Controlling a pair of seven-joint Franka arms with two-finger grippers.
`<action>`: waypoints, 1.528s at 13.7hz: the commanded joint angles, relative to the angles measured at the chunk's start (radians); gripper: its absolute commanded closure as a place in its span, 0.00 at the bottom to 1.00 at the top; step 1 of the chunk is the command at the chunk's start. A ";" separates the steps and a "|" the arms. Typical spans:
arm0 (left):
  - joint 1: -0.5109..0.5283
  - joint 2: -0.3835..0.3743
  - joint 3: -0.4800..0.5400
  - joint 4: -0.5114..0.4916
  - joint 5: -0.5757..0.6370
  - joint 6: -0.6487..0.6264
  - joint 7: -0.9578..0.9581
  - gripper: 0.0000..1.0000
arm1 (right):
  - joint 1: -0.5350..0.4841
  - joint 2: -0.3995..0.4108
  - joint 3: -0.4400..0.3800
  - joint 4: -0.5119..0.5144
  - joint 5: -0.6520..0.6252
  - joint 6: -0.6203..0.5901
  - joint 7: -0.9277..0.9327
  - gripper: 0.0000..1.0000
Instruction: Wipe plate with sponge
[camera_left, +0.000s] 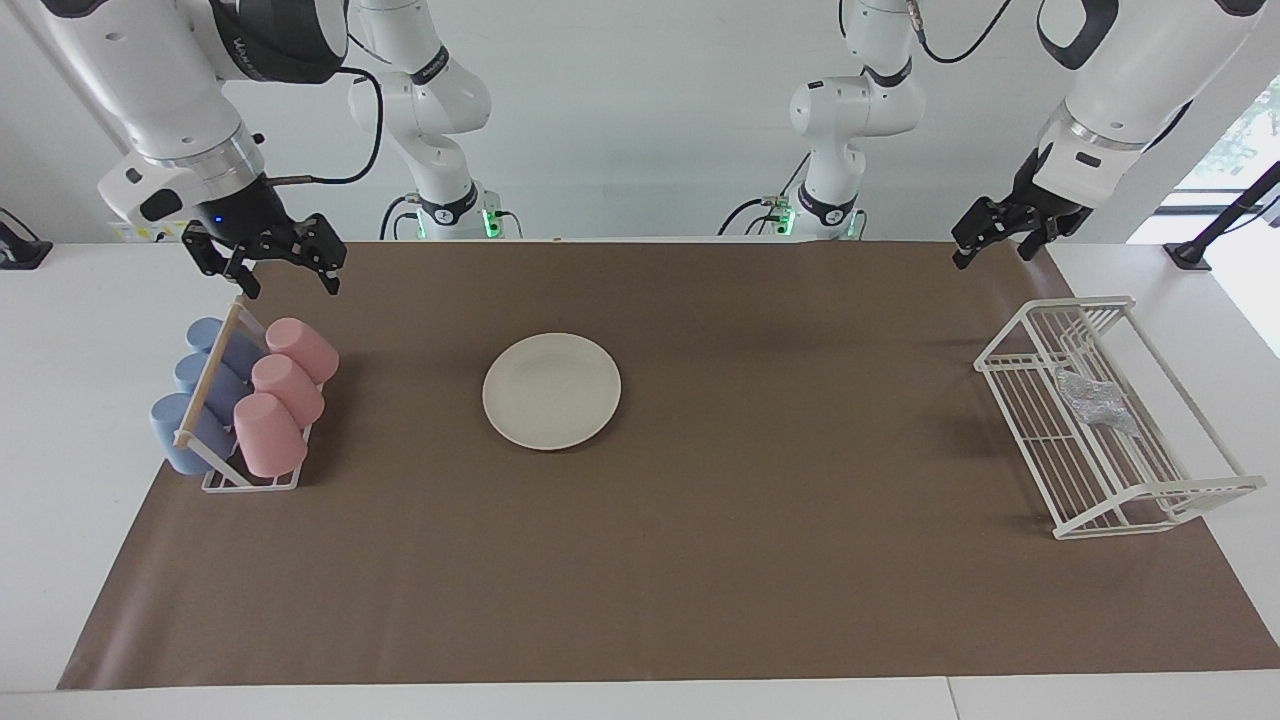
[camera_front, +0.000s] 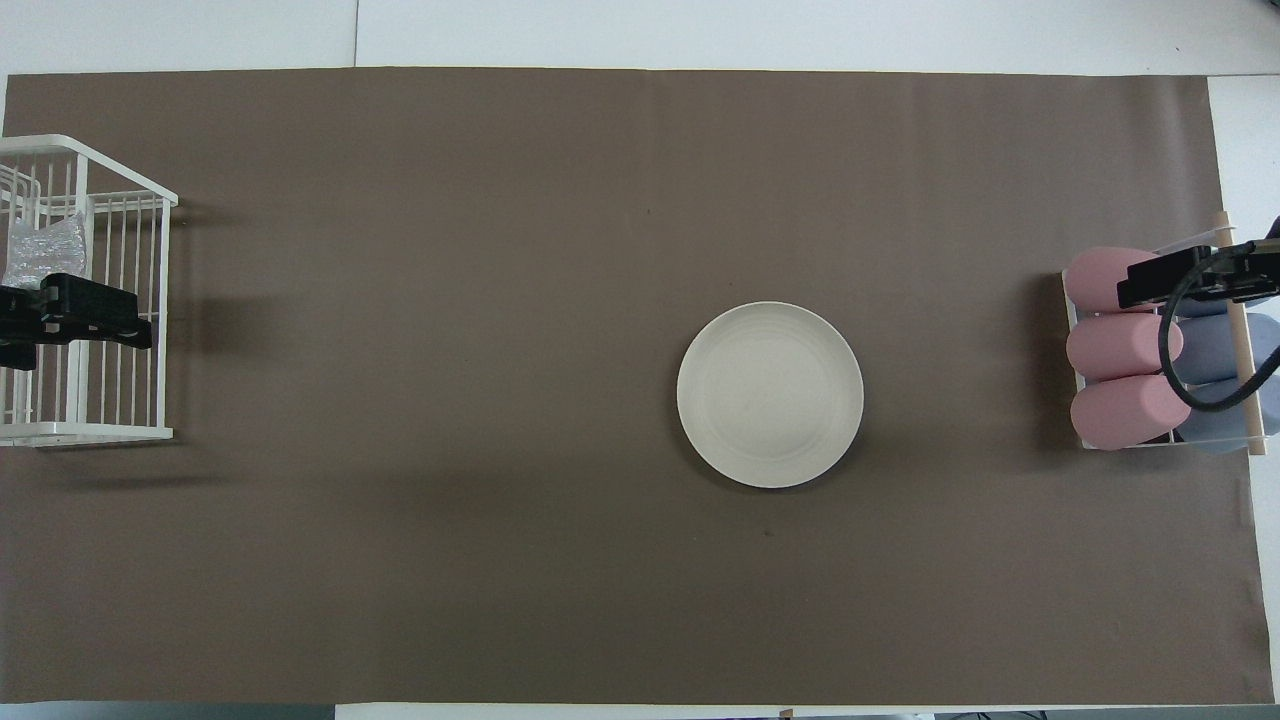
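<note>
Overhead, left end effector (camera_left: 992, 243) above rack (camera_left: 1100, 420) – right end effector (camera_left: 290, 268) spread above cups (camera_left: 270, 400); left's fingers unclear.

The facing view looks down from high across the table toward both arm bases, the overhead view looks steeply down from above the robots' end, and both share the whole brown mat (camera_left: 700, 560) (camera_front: 450, 550), half a turn apart.
</note>
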 joint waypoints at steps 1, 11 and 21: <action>0.004 -0.007 0.000 -0.002 0.010 0.013 -0.001 0.00 | 0.001 0.006 0.004 0.009 -0.019 -0.004 0.024 0.00; -0.021 0.005 -0.011 -0.018 0.172 0.097 -0.080 0.00 | 0.047 0.006 0.006 0.009 -0.060 -0.016 0.145 0.00; -0.133 0.277 -0.011 -0.079 0.851 0.212 -0.355 0.00 | 0.169 0.009 0.014 0.010 -0.022 -0.030 0.720 0.00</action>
